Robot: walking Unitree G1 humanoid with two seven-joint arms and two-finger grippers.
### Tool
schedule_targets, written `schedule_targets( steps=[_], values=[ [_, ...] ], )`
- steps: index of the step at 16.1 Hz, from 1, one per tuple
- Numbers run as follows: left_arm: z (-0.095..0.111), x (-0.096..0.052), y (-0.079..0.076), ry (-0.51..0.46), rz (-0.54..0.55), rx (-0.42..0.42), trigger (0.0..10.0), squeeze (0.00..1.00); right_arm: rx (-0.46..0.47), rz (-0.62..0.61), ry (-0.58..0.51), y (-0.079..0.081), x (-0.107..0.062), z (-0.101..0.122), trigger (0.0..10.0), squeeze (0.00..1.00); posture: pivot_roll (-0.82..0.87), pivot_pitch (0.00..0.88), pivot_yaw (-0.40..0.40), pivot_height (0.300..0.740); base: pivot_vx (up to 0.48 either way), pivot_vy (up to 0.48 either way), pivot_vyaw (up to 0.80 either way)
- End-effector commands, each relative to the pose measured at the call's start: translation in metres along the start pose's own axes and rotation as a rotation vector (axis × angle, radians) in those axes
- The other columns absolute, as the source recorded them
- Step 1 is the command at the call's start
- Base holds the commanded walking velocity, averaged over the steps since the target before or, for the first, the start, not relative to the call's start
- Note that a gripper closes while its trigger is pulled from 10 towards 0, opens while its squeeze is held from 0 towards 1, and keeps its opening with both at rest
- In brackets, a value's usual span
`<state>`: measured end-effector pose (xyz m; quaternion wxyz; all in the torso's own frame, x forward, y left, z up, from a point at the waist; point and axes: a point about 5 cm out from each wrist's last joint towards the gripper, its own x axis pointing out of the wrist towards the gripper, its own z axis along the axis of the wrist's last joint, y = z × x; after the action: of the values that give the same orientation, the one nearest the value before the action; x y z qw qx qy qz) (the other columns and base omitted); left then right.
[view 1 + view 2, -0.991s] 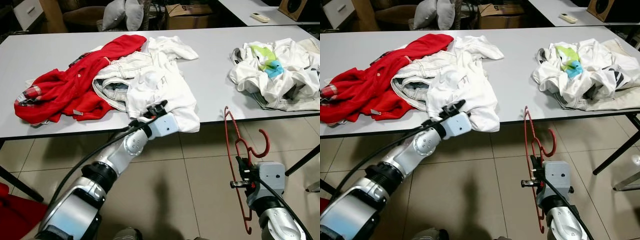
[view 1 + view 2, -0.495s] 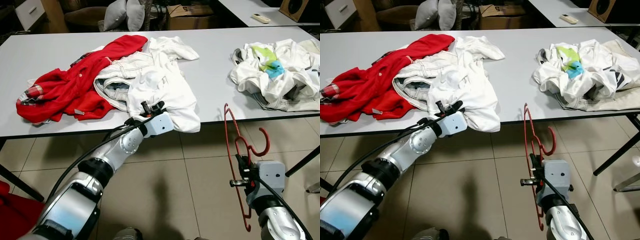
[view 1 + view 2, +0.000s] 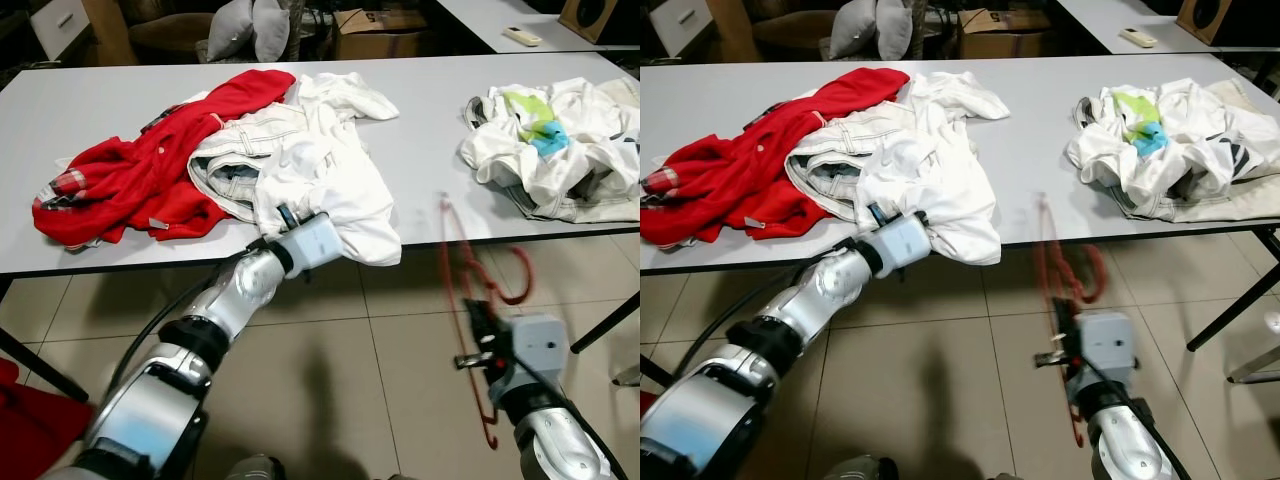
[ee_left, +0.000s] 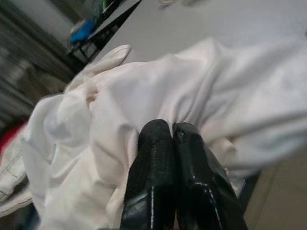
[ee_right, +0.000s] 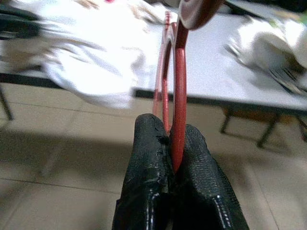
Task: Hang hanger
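the red hanger (image 5: 179, 86) is clamped between the right gripper (image 5: 175, 158) fingers, below the table (image 3: 420, 150) edge, blurred in the head views. the left gripper (image 4: 171, 132) is pressed together against white clothes (image 4: 158, 91); whether cloth is pinched cannot be told.

Left gripper (image 4: 172, 132): we are pressing our two black fingers together into cloth.
Crumpled white cotton garment (image 4: 144, 96): lying bunched on the grey table (image 4: 230, 19).
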<state>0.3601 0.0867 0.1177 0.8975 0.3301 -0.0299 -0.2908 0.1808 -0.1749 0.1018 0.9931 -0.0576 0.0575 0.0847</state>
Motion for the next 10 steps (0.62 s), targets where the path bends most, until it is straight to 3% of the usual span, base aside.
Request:
schedule_targets(
  steps=[1,2,3,5,7,10],
  values=[
    [0.012,0.005,0.016,-0.033,0.027,-0.080,0.0,0.00,0.002,0.071,-0.043,0.007,-0.002,0.008,10.0,0.00,-0.08,0.053,0.039,0.740,0.000,0.000,0.00],
    [0.029,0.010,0.032,-0.097,0.052,-0.213,0.0,0.00,0.006,0.128,-0.051,0.013,-0.007,0.011,10.0,0.00,-0.07,0.052,0.037,0.740,0.000,0.000,0.00],
    [0.034,0.011,0.037,-0.118,0.058,-0.244,0.0,0.00,0.008,0.141,-0.054,0.014,-0.008,0.012,10.0,0.00,-0.07,0.052,0.037,0.740,0.000,0.000,0.00],
    [0.078,0.016,0.082,-0.279,0.142,-0.436,0.0,0.00,0.018,0.221,-0.064,0.019,-0.011,0.017,10.0,0.00,-0.07,0.046,0.045,0.740,0.000,0.000,0.00],
    [0.097,0.017,0.101,-0.337,0.151,-0.483,0.0,0.00,0.011,0.272,-0.066,0.022,-0.011,0.019,10.0,0.00,-0.07,0.044,0.045,0.740,0.000,0.000,0.00],
    [0.118,0.017,0.112,-0.391,0.093,-0.485,0.0,0.00,0.003,0.333,-0.097,0.026,-0.012,0.027,10.0,0.00,-0.07,0.034,0.050,0.740,0.000,0.000,0.00]
  ],
)
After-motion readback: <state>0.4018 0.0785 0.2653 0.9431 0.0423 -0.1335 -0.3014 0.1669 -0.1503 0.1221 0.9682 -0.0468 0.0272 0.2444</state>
